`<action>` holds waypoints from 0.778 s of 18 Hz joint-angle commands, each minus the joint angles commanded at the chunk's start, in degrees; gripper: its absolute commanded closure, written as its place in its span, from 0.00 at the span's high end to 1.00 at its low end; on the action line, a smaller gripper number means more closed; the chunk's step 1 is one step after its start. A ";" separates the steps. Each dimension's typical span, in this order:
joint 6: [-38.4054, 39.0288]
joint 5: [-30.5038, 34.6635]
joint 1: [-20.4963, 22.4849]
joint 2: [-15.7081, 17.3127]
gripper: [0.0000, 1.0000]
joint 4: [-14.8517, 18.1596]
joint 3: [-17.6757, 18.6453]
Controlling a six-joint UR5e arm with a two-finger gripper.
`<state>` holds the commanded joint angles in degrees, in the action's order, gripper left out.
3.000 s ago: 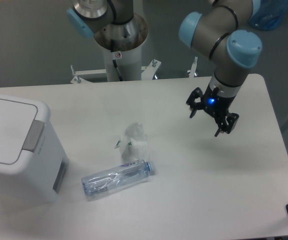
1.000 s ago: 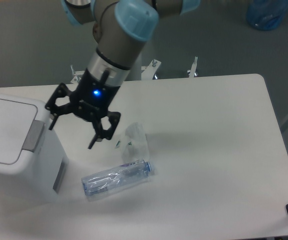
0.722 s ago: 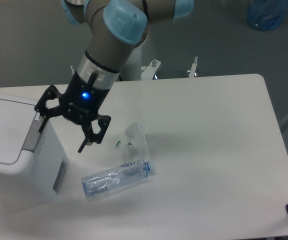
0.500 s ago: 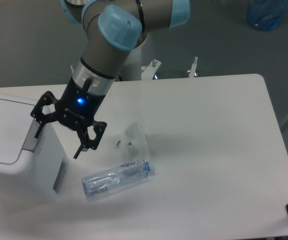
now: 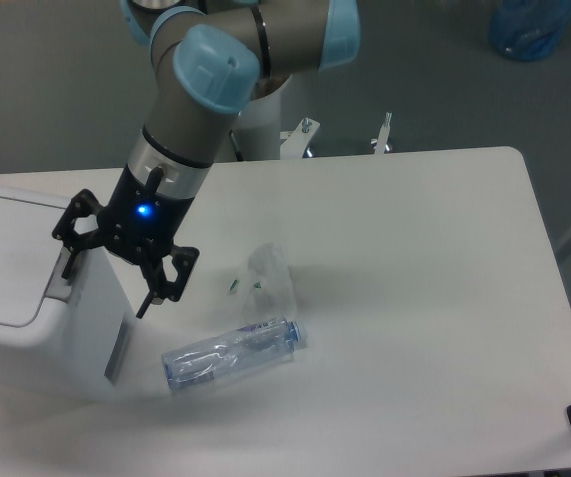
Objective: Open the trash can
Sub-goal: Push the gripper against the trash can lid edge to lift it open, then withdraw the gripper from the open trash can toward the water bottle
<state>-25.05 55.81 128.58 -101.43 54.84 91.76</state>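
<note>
White table (image 5: 434, 298) fills most of the view. Bin (image 5: 12, 298) sits at the table's left edge, lid flat and down, grey tab (image 5: 60, 276) on its right rim. Arm reaches down from top centre; gripper (image 5: 106, 268) hangs at the bin's right rim, fingers spread open, gripping nothing, one finger (image 5: 68, 260) over the tab, the other (image 5: 153, 290) right of the bin. Clear bottle (image 5: 233, 353) lies on its side near the bin. Crumpled plastic (image 5: 270, 275) just beyond it.

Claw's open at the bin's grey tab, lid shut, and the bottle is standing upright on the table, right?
Not quite. The camera view shows the bottle lying on its side. The rest holds: the claw is open at the bin's grey tab, lid shut.
</note>
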 joint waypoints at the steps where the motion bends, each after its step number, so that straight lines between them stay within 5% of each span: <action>1: 0.00 0.00 0.00 0.00 1.00 0.00 -0.18; 14: -0.35 0.09 2.10 -0.09 1.00 0.09 -4.83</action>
<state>-25.40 55.90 130.68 -101.51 54.93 86.93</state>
